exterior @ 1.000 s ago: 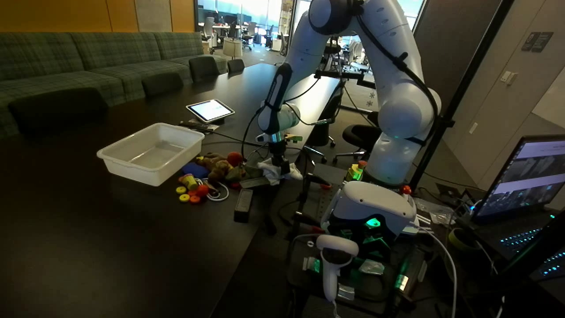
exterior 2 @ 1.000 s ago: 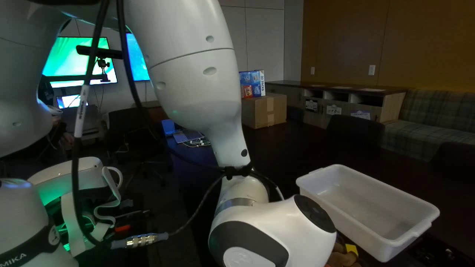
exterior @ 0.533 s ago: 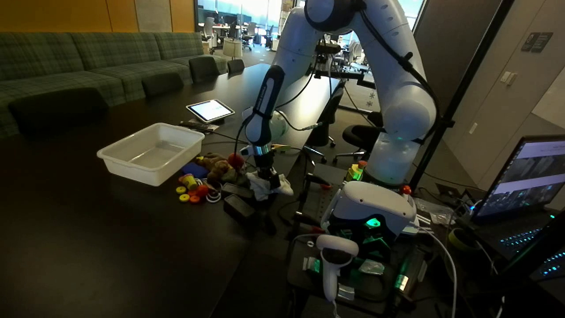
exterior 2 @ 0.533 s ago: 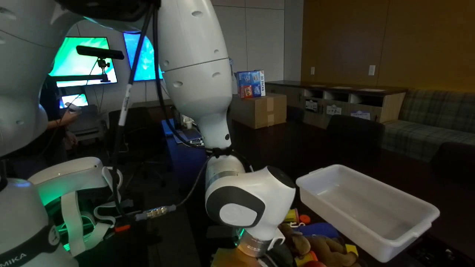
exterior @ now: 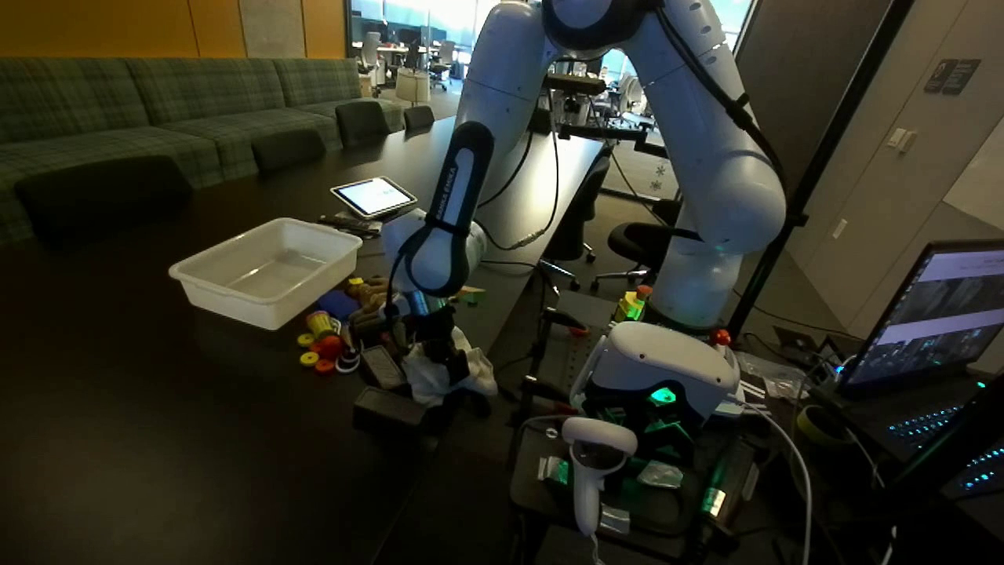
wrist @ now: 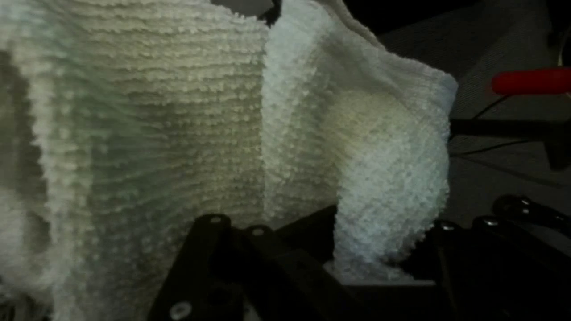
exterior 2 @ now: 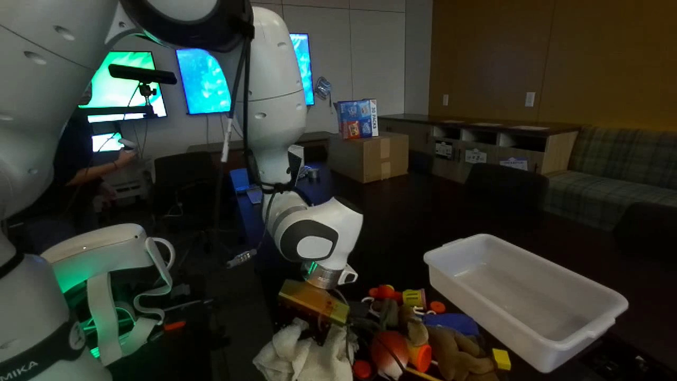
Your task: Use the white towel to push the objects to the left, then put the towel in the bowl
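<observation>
The white towel (exterior: 427, 382) is bunched in my gripper (exterior: 449, 362) at table height. It also shows in an exterior view (exterior 2: 312, 355) and fills much of the wrist view (wrist: 187, 111). In the wrist view the gripper's dark fingers (wrist: 374, 249) are closed on a fold of it; their tips are hidden. Two dark boxes (exterior: 381, 366) (exterior: 390, 408) lie beside the towel. A toy pile sits behind: a brown plush (exterior 2: 460, 354), a blue item (exterior 2: 452, 323), an orange-and-white ball (exterior 2: 389, 350) and a yellow tub (exterior 2: 414, 298). The white rectangular bin (exterior: 223, 302) stands beyond, also in an exterior view (exterior 2: 486, 312).
Red and yellow lids (exterior: 309, 359) lie left of the pile. A yellow block (exterior 2: 501, 359) lies near the bin. A tablet (exterior: 373, 196) stands behind the bin. The table's edge runs close to the towel, and a headset (exterior: 659, 361) sits on the robot's stand.
In an exterior view the gripper and towel have moved left and down. The dark boxes slid the same way, and the nearer one turned. The toys and lids shifted slightly left.
</observation>
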You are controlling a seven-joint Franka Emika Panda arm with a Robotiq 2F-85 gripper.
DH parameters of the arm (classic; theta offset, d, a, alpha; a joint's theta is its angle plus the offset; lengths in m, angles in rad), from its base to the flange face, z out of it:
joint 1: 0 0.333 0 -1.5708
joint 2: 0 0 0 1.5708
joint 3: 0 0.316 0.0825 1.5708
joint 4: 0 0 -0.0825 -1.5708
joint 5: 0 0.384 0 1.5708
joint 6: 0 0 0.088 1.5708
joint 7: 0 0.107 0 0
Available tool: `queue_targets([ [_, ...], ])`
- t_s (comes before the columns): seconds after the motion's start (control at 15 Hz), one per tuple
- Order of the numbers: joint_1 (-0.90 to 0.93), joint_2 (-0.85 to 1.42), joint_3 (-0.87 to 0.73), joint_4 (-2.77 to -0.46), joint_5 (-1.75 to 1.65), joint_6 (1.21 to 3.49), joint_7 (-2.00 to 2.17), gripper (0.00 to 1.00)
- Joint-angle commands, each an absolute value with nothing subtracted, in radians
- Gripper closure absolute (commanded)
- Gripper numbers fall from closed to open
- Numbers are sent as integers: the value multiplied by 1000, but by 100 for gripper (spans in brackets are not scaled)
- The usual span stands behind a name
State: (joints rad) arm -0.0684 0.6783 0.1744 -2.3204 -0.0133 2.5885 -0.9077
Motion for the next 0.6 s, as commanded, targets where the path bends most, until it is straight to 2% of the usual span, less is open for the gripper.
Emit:
queue_targets([
  [0.0, 15, 651, 254, -2333, -30, 2627, -805, 86],
  [0.33, 91, 659, 354, -2281, -30, 2645, -712, 86],
  [0.53, 75, 629, 399, -2278, -21, 2648, -710, 86],
])
